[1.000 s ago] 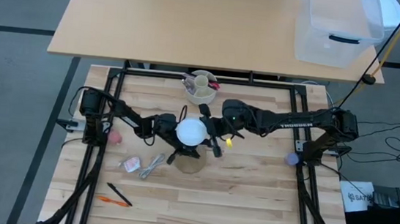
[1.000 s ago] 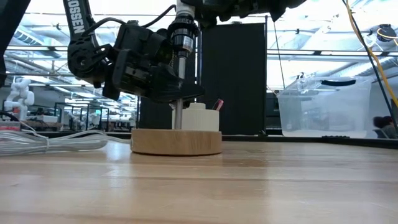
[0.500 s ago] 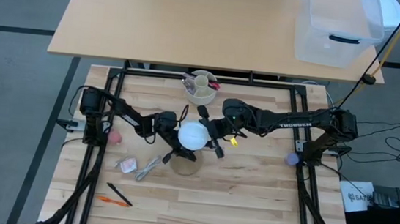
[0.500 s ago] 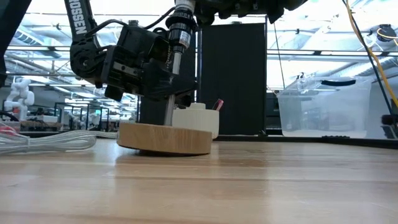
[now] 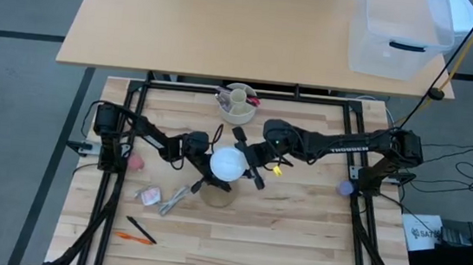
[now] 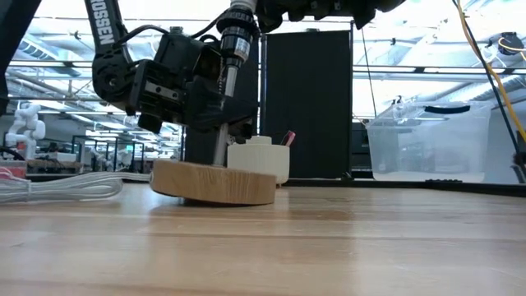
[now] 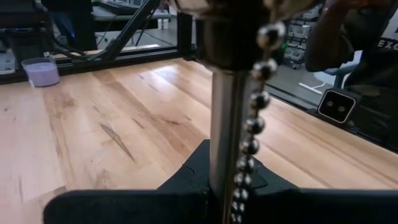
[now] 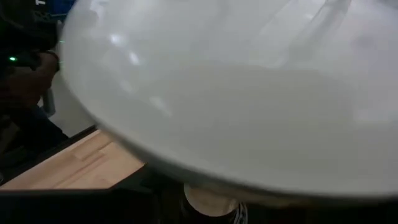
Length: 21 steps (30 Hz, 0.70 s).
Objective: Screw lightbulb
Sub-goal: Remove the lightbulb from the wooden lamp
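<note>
A lamp stands mid-table: a round tan wooden base [image 5: 217, 193], a thin metal pole [image 6: 222, 123] and a socket [image 6: 235, 37] at the top. The white lightbulb [image 5: 226, 164] sits on top of it and fills the right wrist view [image 8: 236, 93]. My left gripper [image 5: 201, 171] is shut on the pole from the table's left. My right gripper [image 5: 247, 163] is shut on the bulb from the right. The base [image 6: 214, 182] sits tilted, its left edge a little off the table. My left gripper pinches the lamp's pole [image 7: 227, 130] between its two fingers, low on the pole above the base, coming level from the table's left and lying across it. A bead chain [image 7: 254, 118] hangs beside the pole. My right gripper holds the bulb's white dome [image 5: 235, 164] between its two fingers, coming from the table's right at a slant. The bulb sits on top of the lamp's socket; the fingers' places on it are hidden by the dome.
A cream cup with pens [image 5: 237, 103] stands behind the lamp toward the far edge. A bundled white cord [image 5: 180, 197] and a small packet [image 5: 153, 195] lie left of the base. Orange and black pens [image 5: 135, 232] lie near the front left. A purple cup [image 5: 344, 188] is at the right.
The lamp has shifted toward the table's left and near edge with both grippers on it. Its base has slid left and tipped, the left edge rising while the right edge stays on the table. The bulb has moved a little toward the near edge.
</note>
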Each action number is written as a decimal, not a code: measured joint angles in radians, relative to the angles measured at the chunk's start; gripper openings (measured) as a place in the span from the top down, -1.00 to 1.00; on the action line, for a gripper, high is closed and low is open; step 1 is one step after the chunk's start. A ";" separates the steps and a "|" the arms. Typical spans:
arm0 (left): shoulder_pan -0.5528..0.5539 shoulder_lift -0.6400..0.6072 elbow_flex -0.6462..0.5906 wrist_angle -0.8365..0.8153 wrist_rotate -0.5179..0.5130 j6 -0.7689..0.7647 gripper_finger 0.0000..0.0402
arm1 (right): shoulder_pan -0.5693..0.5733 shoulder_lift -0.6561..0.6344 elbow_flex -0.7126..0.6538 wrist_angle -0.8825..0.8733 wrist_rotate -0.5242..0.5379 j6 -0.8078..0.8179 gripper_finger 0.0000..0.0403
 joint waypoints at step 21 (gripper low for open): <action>0.000 0.001 -0.003 0.030 -0.276 -0.024 0.89 | 0.060 -0.006 0.014 0.015 0.281 0.124 -0.35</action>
